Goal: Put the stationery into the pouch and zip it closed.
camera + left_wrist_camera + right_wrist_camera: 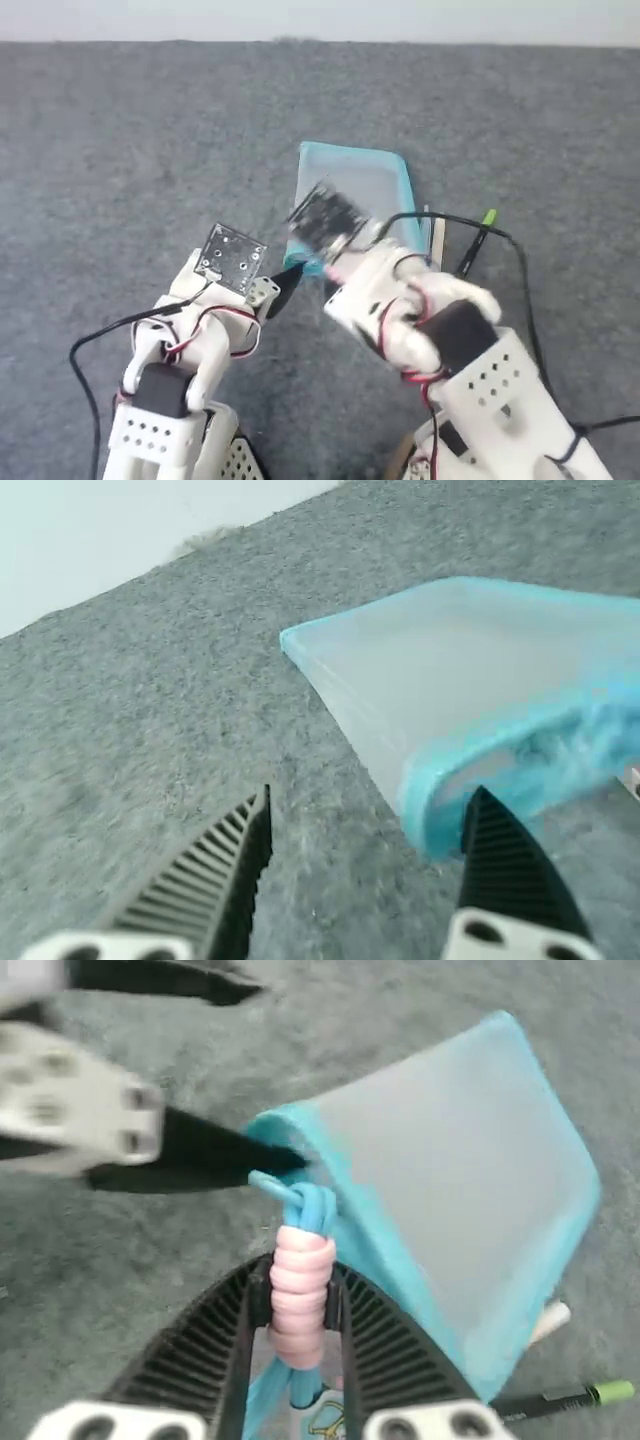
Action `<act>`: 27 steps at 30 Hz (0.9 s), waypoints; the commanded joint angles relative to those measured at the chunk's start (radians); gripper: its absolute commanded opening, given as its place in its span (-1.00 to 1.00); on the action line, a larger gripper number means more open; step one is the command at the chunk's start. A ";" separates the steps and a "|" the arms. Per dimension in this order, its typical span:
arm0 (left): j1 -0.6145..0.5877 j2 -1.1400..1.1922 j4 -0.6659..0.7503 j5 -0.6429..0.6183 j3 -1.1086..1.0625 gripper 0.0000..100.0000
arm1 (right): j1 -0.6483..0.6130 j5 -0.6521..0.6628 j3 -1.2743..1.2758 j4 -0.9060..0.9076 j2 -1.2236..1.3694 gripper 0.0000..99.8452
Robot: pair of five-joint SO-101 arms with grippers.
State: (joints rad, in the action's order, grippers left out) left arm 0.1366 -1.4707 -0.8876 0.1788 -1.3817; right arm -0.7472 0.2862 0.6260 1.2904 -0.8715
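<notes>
While my right gripper (296, 1272) pinches the ribbed pink zip pull (300, 1310), my left gripper (372, 798) gapes.
The frosted, blue-edged pouch (470, 670) lies on grey carpet (150, 130), a green-capped pen (478, 240) just beside it.

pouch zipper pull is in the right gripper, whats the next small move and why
Probably close the left gripper on the pouch corner. Its jaws stand open with one fingertip at the blue edge, while the right gripper is shut on the pink zipper pull. Braced, the zip can run. The green-tipped pen lies outside.
</notes>
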 commanded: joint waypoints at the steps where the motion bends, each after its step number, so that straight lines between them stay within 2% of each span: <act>1: -0.002 -0.008 0.072 -0.015 -0.001 -0.42 | -0.111 0.029 -0.066 0.021 -0.042 -0.99; 12: -0.132 -0.014 0.104 -0.015 0.002 -0.42 | -0.120 0.061 -0.063 0.071 -0.042 -0.99; 19: -0.133 -0.012 0.101 -0.015 0.018 -0.42 | -0.081 0.061 -0.063 0.071 -0.041 -0.99; 27: -0.127 -0.009 0.106 -0.054 0.013 -0.42 | -0.257 0.109 -0.063 0.108 -0.076 -0.99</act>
State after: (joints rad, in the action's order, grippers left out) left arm 0.0107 -1.4707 -0.8140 0.1419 -1.3940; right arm -0.9421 0.3751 0.6245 1.3886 -0.8792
